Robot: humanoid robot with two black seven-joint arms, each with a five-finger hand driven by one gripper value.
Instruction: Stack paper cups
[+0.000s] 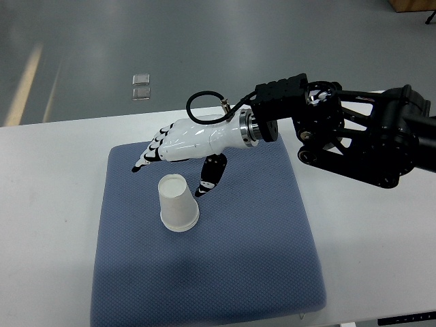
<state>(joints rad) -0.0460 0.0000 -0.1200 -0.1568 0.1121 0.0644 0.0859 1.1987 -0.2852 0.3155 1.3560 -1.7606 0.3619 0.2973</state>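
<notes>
Top view: one paper cup (178, 204) sits upside down on the blue mat (272, 245) on the counter (48, 204); my right hand (180, 144) hovers just behind it, fingers (146, 158) spread, holding nothing.

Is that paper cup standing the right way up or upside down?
Upside down. The paper cup rests on its wide rim on the blue mat, closed narrow base on top.
</notes>
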